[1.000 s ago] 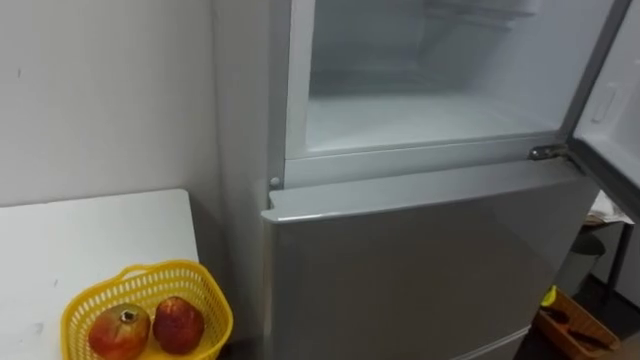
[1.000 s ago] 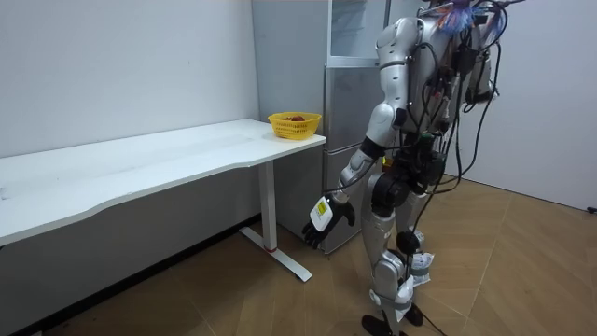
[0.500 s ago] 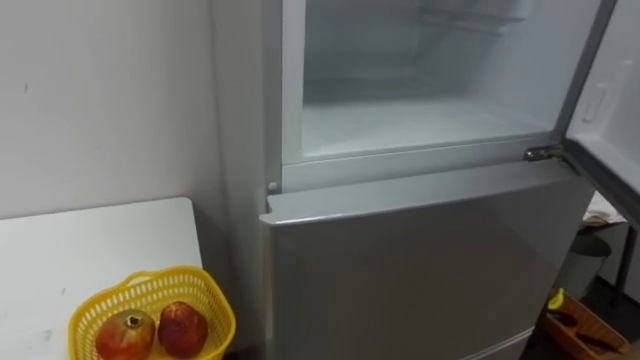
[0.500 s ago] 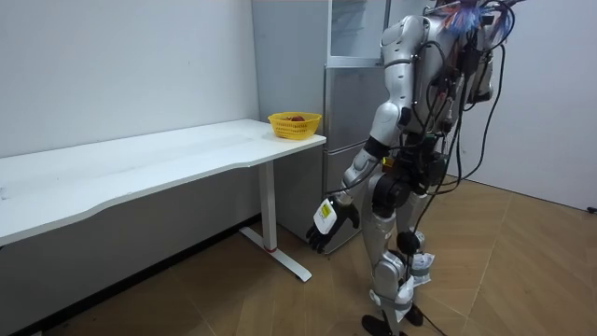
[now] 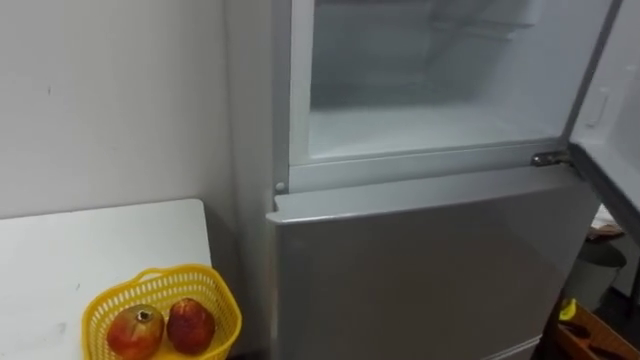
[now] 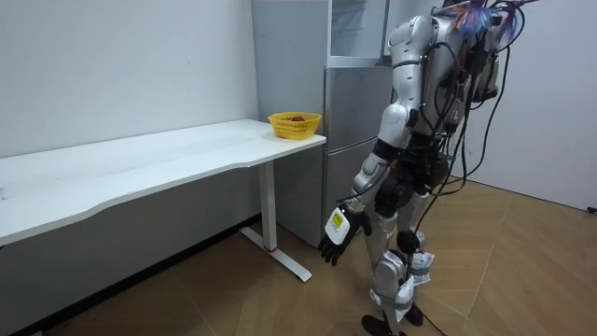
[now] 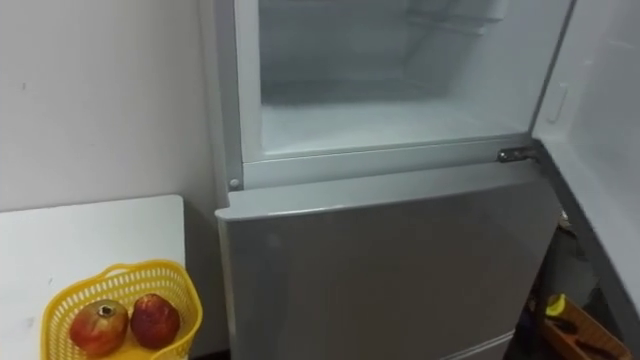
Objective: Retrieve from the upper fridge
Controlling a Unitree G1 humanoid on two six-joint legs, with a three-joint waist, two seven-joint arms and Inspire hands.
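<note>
Before the open fridge [image 5: 430, 260], our left hand [image 6: 340, 233] has swung lower, fingers loose and empty; its upper shelf [image 5: 420, 130] looks bare, and two fruits [image 5: 189, 325] lie in the basket [image 5: 165, 273] on the bench [image 5: 100, 250], so retrieval seems done.

The upper fridge compartment [image 5: 430, 110] stands open at twelve o'clock, with free room above its white floor. Its swung-out door [image 5: 612, 110] hems the three o'clock side. The counter [image 5: 90, 250] and yellow basket [image 5: 226, 322] crowd seven o'clock.
</note>
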